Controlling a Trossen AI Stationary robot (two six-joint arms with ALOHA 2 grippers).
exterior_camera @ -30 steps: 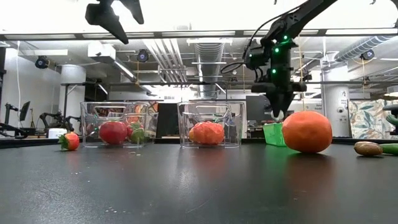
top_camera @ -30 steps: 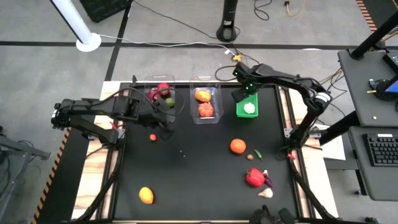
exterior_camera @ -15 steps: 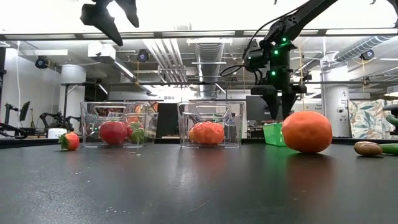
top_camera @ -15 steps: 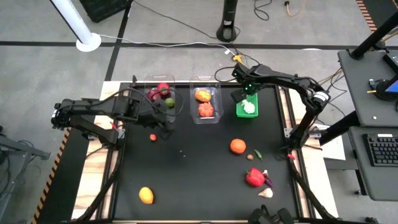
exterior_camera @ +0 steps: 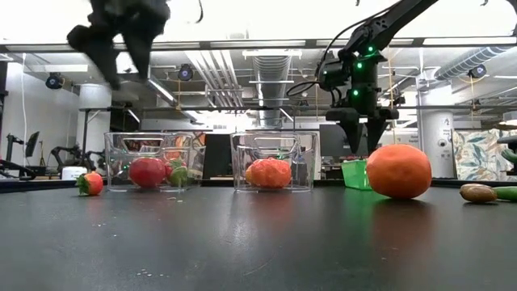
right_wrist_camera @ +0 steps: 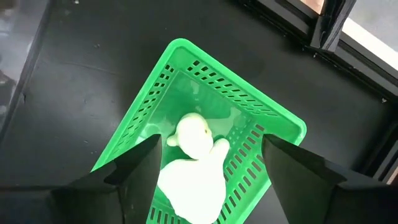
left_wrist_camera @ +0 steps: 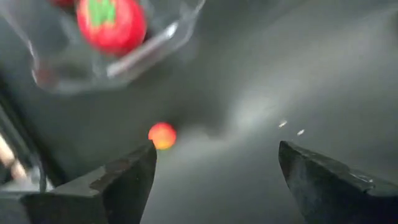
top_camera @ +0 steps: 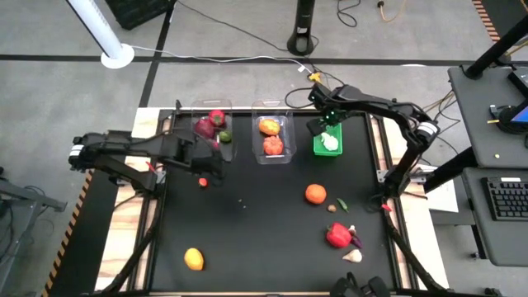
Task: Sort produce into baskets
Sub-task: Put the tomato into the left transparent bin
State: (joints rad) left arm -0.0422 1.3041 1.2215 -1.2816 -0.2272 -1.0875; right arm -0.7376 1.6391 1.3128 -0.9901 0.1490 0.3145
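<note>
Directly beneath the right gripper (right_wrist_camera: pixel 205 180), whose fingers stand apart, sits the small bright green mesh-sided basket (right_wrist_camera: pixel 186 59), holding white garlic-like pieces (right_wrist_camera: pixel 193 158). Beside it stands a clear plastic tub (top_camera: pixel 272 136) with two orange-red fruits (top_camera: pixel 272 146). The second clear tub (top_camera: pixel 212 128), holding red, purple and lime green pieces, lies just beyond the left gripper (top_camera: pixel 216 165), which hangs with fingers apart above a small red strawberry-like piece (left_wrist_camera: pixel 162 135). Well away from both grippers lie a round orange fruit (top_camera: pixel 315 194), a red pepper (top_camera: pixel 337 235) and a yellow fruit (top_camera: pixel 193 259).
</note>
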